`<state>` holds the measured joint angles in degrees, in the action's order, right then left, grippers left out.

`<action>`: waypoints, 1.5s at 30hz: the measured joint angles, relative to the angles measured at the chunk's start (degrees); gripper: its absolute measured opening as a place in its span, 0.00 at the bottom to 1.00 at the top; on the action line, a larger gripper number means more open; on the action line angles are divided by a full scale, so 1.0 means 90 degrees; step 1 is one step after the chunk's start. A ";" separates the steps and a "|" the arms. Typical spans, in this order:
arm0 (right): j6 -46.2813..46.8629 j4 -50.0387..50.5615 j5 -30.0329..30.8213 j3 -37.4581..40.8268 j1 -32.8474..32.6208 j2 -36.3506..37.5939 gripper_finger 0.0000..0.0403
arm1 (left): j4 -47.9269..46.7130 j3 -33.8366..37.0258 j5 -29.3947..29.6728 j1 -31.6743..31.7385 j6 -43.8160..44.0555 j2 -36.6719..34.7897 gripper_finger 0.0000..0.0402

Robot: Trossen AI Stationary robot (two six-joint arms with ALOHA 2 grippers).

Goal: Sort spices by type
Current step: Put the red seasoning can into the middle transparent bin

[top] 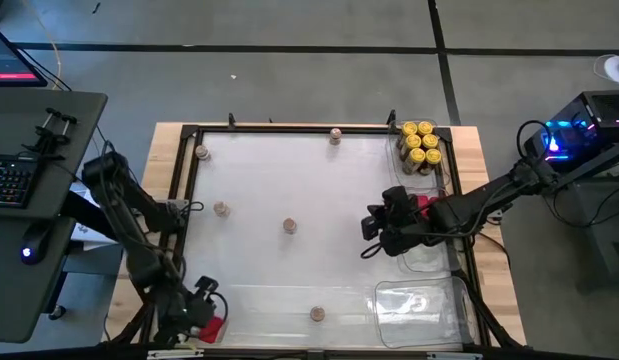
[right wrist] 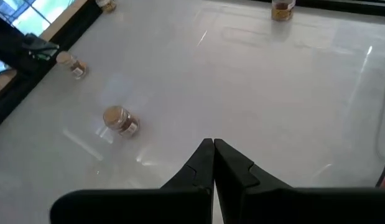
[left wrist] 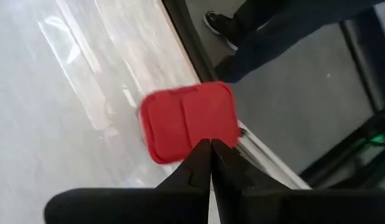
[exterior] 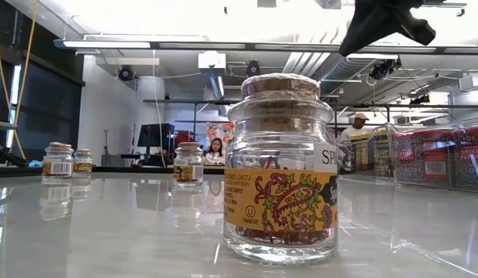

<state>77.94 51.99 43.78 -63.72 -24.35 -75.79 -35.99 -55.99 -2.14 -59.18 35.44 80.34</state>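
Note:
Several small cork-topped jars stand scattered on the white table (top: 202, 152) (top: 335, 136) (top: 221, 209) (top: 288, 226) (top: 316, 314); one of them fills the low view's foreground (exterior: 281, 170). The yellow-lidded jars (top: 419, 145) are grouped in a clear tray at the far right corner. Red tins (top: 421, 203) sit at the right edge behind my right gripper (top: 374, 225), which hovers shut over bare table (right wrist: 212, 146). My left gripper (top: 204, 318) is shut at the near left corner, its tips (left wrist: 211, 148) at the edge of a single red tin (left wrist: 189, 121) by the frame. My left gripper comes from above with its shut fingertips (left wrist: 204, 155) over the red tin's near edge (left wrist: 198, 144). I cannot tell whether they touch it.
A black frame (top: 186, 190) rims the table. Clear plastic trays (top: 419, 300) (top: 429, 255) lie along the right side. A person's legs and shoe (left wrist: 223, 25) show beyond the near left corner. People show in the room behind (exterior: 217, 150).

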 joint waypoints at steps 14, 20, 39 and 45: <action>-0.0461 0.0003 -0.0281 0.0000 -0.0006 0.0000 0.00 | 0.0479 -0.0003 -0.0439 0.0352 -0.1070 0.0669 0.00; -0.0547 0.0009 -0.0322 0.0000 -0.0006 0.0000 0.00 | 0.0364 -0.0034 -0.0268 0.0650 -0.1220 0.0749 0.00; -0.0512 0.0053 -0.0548 0.0000 -0.0006 0.0000 0.00 | 0.1070 0.0017 0.1024 0.3952 -0.5190 0.0745 0.00; -0.0486 0.0000 -0.0538 0.0000 -0.0006 0.0000 0.00 | 0.2778 0.0012 0.0497 0.4814 -0.6124 0.1305 0.00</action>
<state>73.57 51.98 38.94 -63.72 -24.40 -75.79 -10.99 -55.88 2.33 -15.85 -19.67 92.09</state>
